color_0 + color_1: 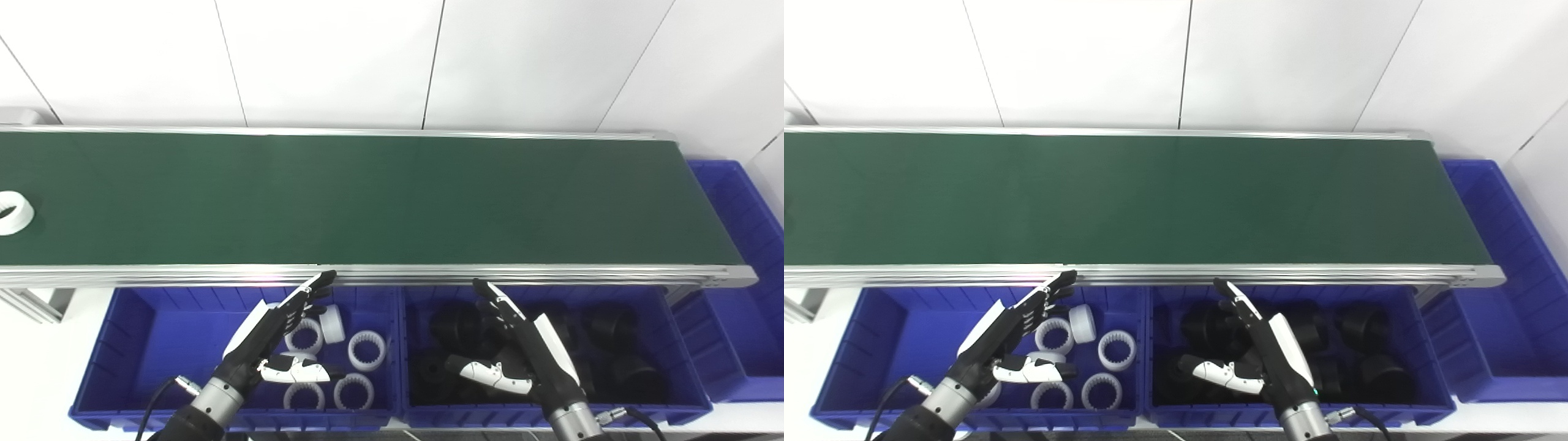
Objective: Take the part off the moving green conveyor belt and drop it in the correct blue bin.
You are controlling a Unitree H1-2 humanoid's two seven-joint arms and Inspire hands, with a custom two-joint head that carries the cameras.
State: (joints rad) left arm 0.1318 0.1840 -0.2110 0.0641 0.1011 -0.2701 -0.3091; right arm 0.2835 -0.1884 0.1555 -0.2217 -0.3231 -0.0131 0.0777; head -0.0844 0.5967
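Observation:
A white ring-shaped part (11, 212) lies on the green conveyor belt (367, 196) at the far left edge of the left eye view; the right eye view does not show it. My left hand (275, 337) hovers open over the blue bin (131, 343) holding several white rings, fingertips near the belt's front rail. My right hand (520, 349) hovers open over the blue bin (664, 331) holding several black parts. Neither hand holds anything.
A third blue bin (741, 245) stands past the belt's right end. An aluminium rail (392, 274) runs along the belt's near edge above the two front bins. A white panelled wall stands behind the belt.

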